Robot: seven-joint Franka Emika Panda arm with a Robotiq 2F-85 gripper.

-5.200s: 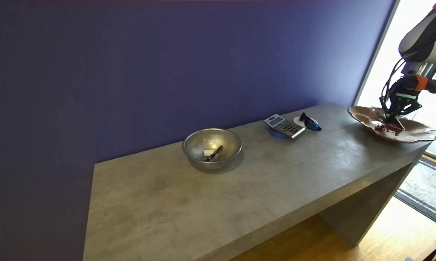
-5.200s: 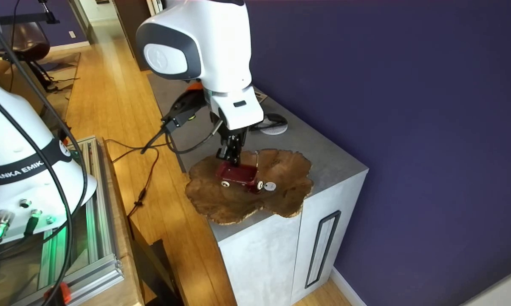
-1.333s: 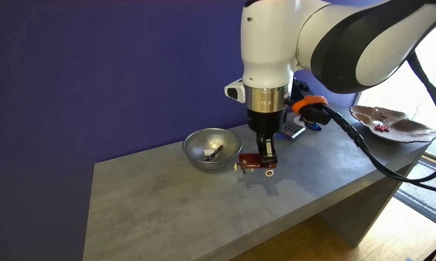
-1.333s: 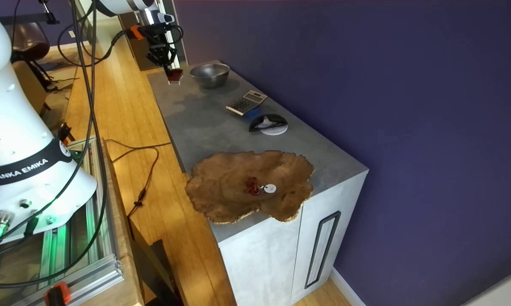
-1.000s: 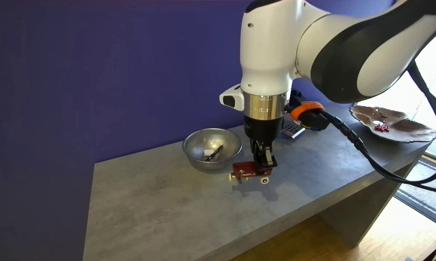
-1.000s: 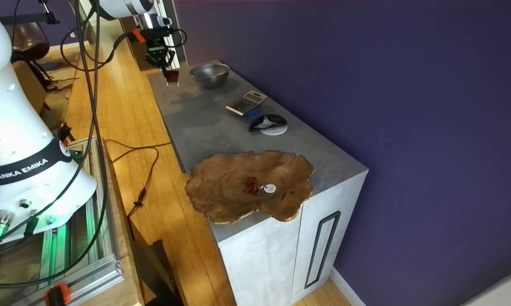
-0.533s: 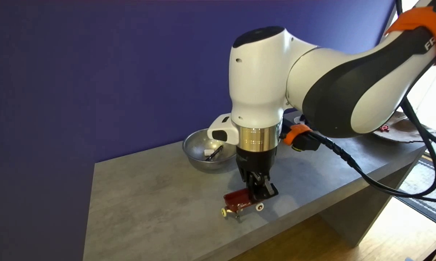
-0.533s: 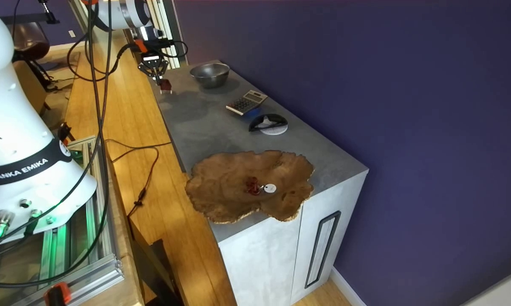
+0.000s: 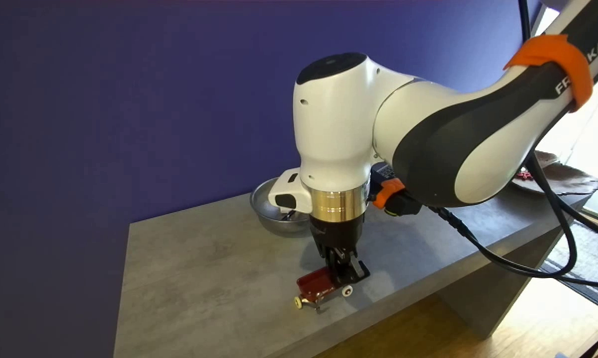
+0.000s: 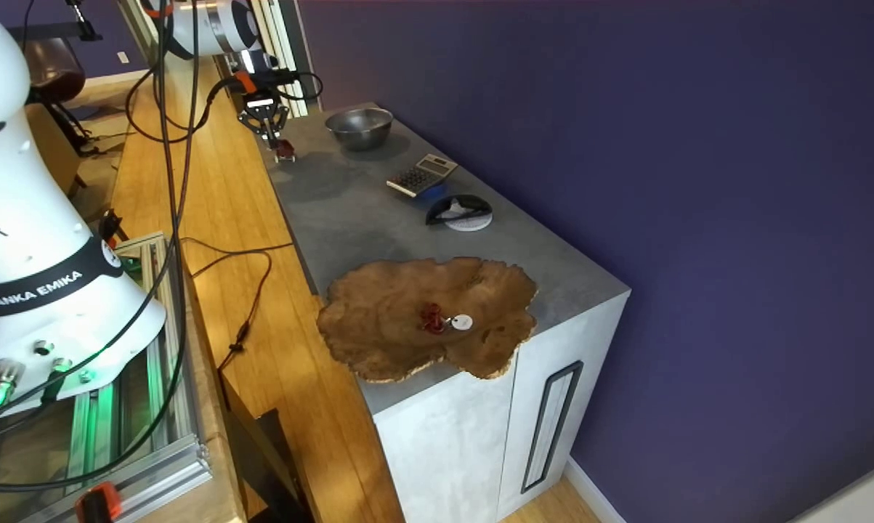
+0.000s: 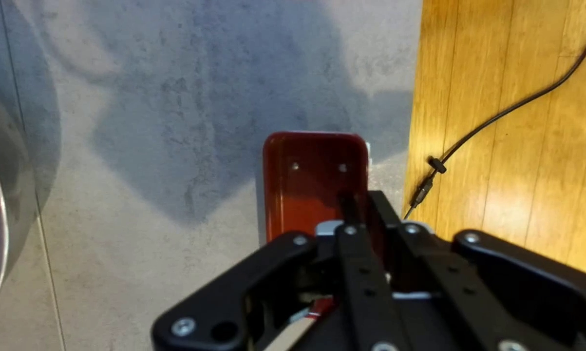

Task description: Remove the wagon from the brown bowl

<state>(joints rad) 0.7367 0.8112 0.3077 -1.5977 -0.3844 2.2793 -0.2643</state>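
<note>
**Small red wagon out of the brown bowl, edge of the table close by**

In an exterior view the gripper was clamped on the wagon, lower middle of the frame, low over the table; whether the wheels touched down I could not tell. If they hung in the air, a release could drop or tip it. The metal bowl stood higher in the frame, partly behind the arm.

In an exterior view gripper and wagon showed small at the upper left, well apart from the brown bowl at lower centre, where a red item and a white disc lay. Only setting down seemed left.

In the wrist view the wagon sat mid-frame, its right wall apparently pinched between the fingers, the table's edge near on the right with floor beyond. Turning wheels and a finger dragging inside the bed could send it over.
</note>
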